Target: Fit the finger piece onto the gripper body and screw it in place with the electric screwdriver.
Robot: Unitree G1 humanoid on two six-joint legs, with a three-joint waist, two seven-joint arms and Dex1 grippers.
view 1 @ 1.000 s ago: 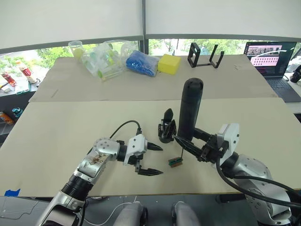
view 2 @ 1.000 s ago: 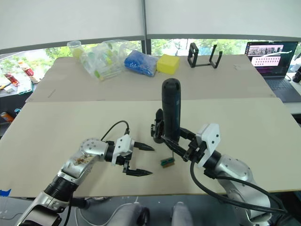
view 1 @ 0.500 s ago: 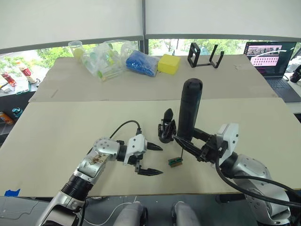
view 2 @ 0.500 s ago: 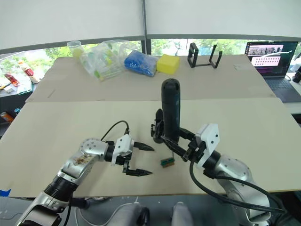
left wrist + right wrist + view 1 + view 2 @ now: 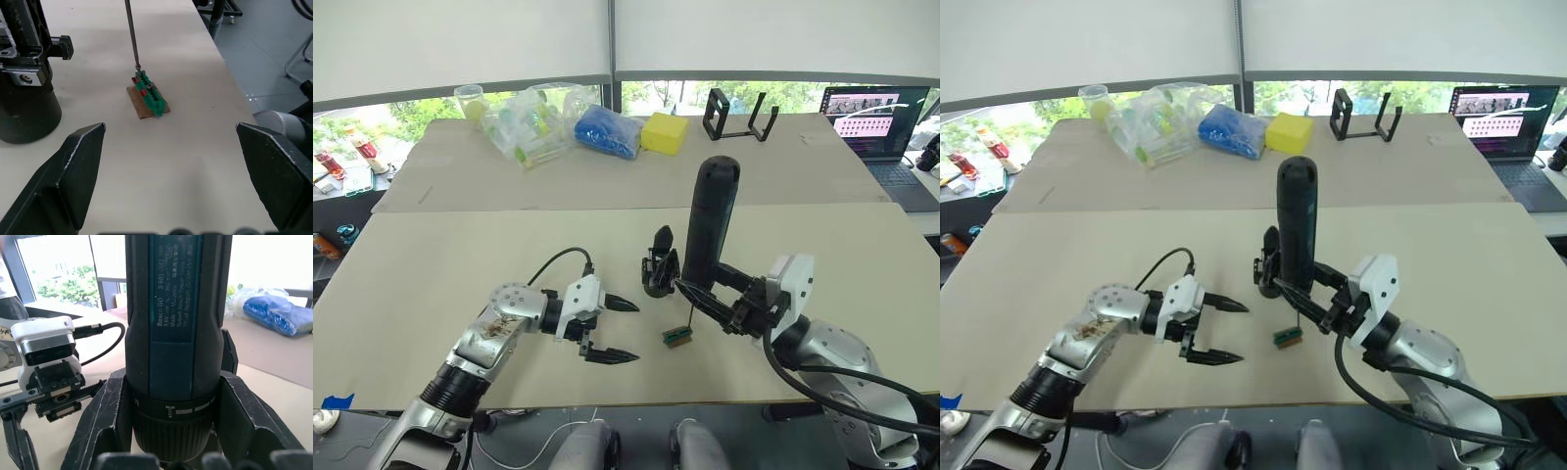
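My right gripper (image 5: 703, 286) is shut on the electric screwdriver (image 5: 709, 223), a thick black cylinder held upright at the table's middle. Its thin bit (image 5: 131, 34) slants down onto a small green-and-brown block (image 5: 677, 336). Just left of the screwdriver stands the gripper body (image 5: 657, 272), a black mechanism with one pointed prong rising from it. The finger piece, as a loose part, is out of view. Left of the block, my left gripper (image 5: 634, 332) hovers open and empty, its fingers pointing toward the block (image 5: 149, 95) and the gripper body's base (image 5: 25, 105).
On the far table lie clear plastic bags (image 5: 524, 122), a blue bag (image 5: 605, 130), a yellow block (image 5: 665, 132) and a black stand (image 5: 739, 117). A laptop (image 5: 876, 117) sits at the far right. A seam (image 5: 509, 209) divides the two tables.
My left gripper has drawn back a little to the left, away from the block, still open. The right gripper and screwdriver have barely moved.
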